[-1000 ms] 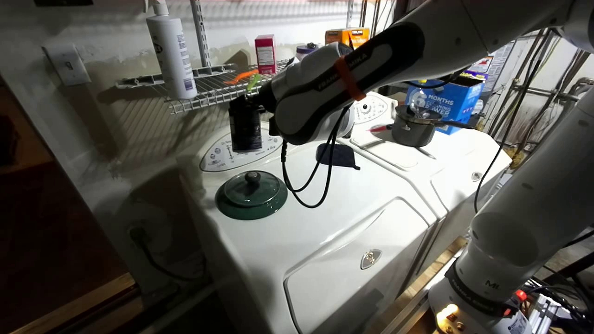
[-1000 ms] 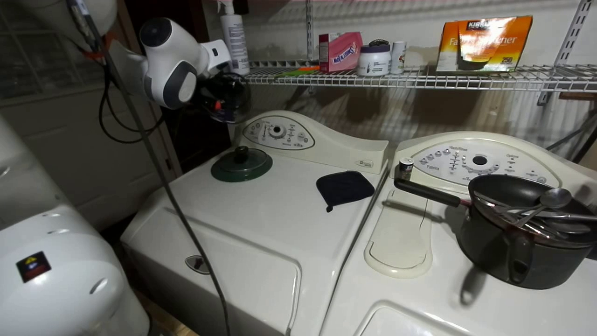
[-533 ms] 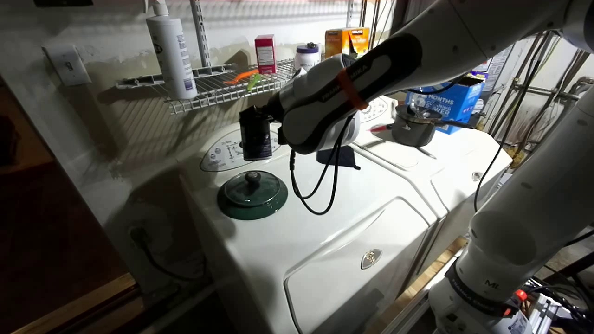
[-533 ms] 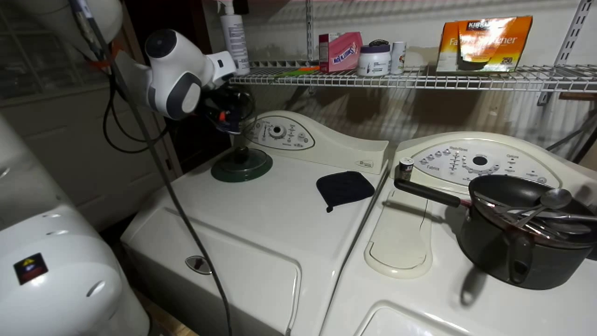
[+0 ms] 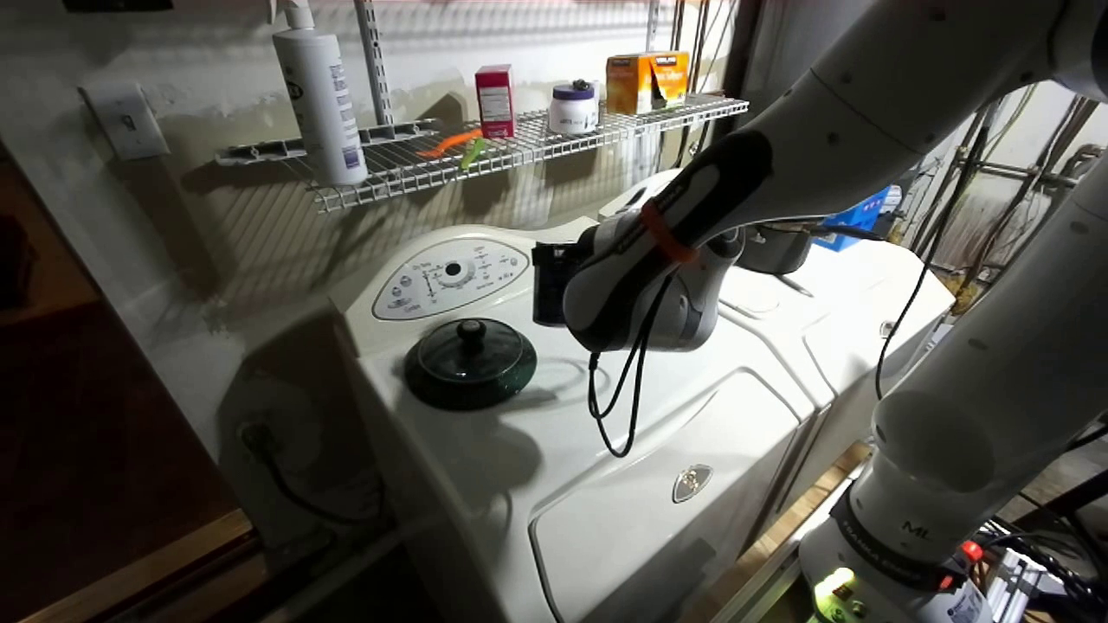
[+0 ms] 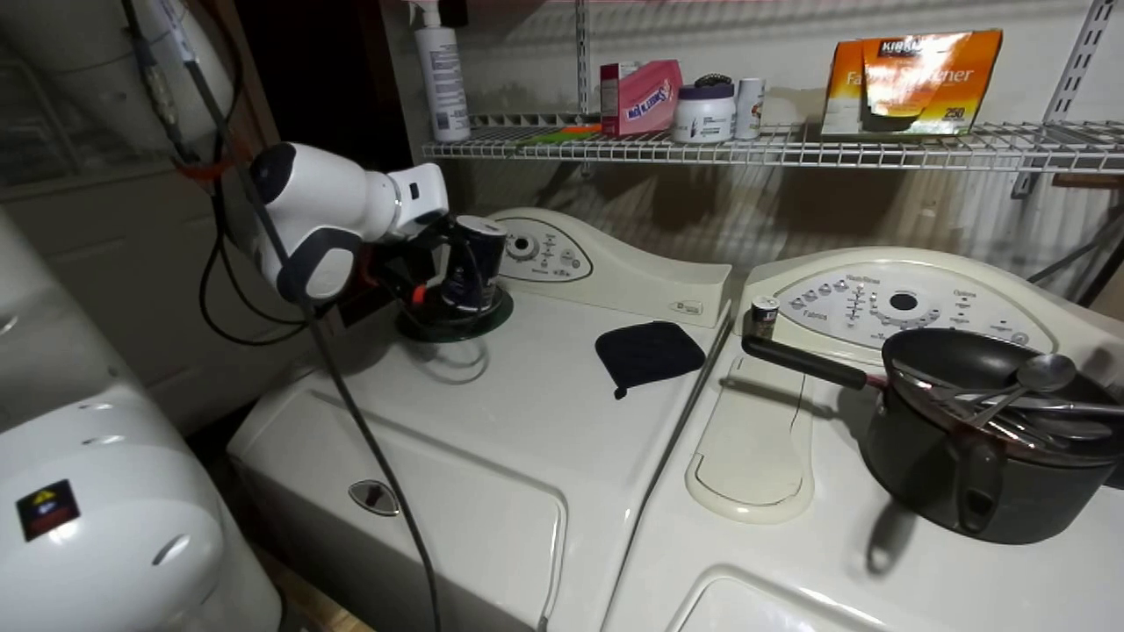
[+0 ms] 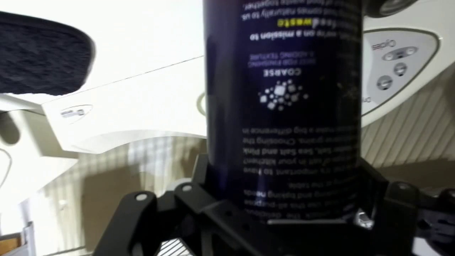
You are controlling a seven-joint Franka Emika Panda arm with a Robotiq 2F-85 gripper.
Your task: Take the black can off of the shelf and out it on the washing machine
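The black can point(image 7: 284, 106) fills the middle of the wrist view. My gripper point(image 7: 286, 174) is shut on it, with one finger on each side. In both exterior views the can point(image 6: 479, 259) point(image 5: 551, 294) hangs in the air above the white washing machine point(image 6: 527, 395) point(image 5: 623, 424), near its dial panel. It looks slightly tilted in an exterior view. The arm hides part of the can and the fingers. The wire shelf point(image 6: 781, 151) point(image 5: 407, 177) is on the wall behind, higher than the can.
A dark green glass lid point(image 5: 470, 363) sits on the washing machine close to the can. A flat dark pad point(image 6: 652, 353) lies on the same top. A pot point(image 6: 992, 465) with utensils stands on the neighbouring machine. A white bottle point(image 5: 320, 104) and boxes stand on the shelf.
My gripper has moved down and away from the shelf with the can still held. The can is now lower over the washing machine top, and its shadow shows there.
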